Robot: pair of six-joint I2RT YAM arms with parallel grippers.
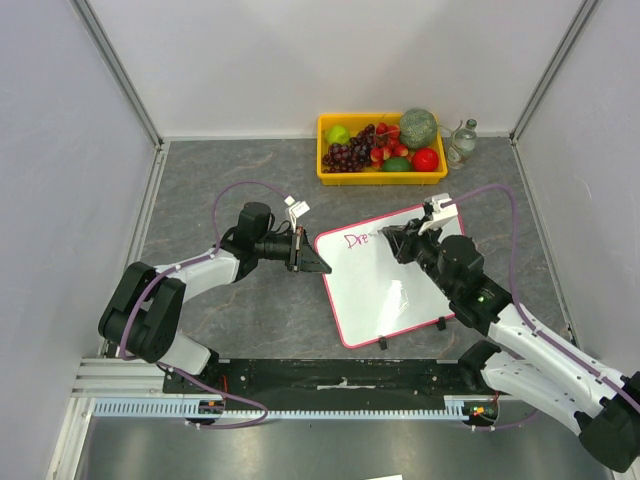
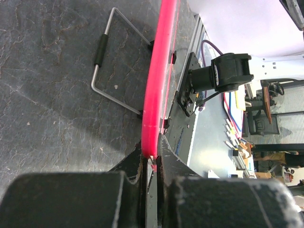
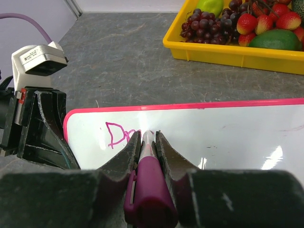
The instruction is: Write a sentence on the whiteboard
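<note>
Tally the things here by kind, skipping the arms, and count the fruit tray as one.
whiteboard: 1
marker: 1
fruit tray: 1
bottle: 1
Total: 4

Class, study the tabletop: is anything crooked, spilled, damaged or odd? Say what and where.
Only the whiteboard: it lies skewed to the edges of the table, its rim pinched by the left gripper. Nothing looks spilled or broken; the fruit sits inside the yellow tray.
</note>
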